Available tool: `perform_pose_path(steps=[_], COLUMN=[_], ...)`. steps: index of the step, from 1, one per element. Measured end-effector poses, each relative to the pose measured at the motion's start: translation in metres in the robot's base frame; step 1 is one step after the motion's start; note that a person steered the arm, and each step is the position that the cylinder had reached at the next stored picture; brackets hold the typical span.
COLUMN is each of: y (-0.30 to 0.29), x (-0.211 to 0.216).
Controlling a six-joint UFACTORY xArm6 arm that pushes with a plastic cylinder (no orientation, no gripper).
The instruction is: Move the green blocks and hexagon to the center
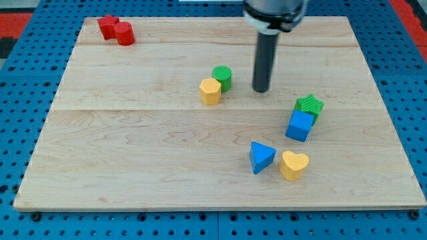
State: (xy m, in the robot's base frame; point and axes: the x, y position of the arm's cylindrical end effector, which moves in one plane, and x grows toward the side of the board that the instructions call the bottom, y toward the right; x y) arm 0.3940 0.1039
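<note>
Your tip [261, 90] stood just right of the green cylinder [223, 78] and yellow hexagon [210, 91], which touched near the board's [133, 153] center.
You had two greens, the green star [309, 105] touching a blue cube [300, 125] toward the right edge; no jaws, only a rod; open wood lay left.

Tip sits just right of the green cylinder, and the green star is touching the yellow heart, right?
Not quite. In the camera view my tip is just right of the green cylinder, but the green star touches the blue cube, not the yellow heart, which sits apart, lower down.
</note>
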Motion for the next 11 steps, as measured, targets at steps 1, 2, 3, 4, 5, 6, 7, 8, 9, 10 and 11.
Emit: perform_pose_path(steps=[1,2,3,4,5,6,7,8,9,10,11], y=[0.070,0.129,0.134,0.097,0.048,0.016,-0.018,-0.050,-0.066,-0.030,0.026], x=[0.004,0.026,0.056,0.060,0.060,0.060,0.057,0.047,0.040,0.041,0.048])
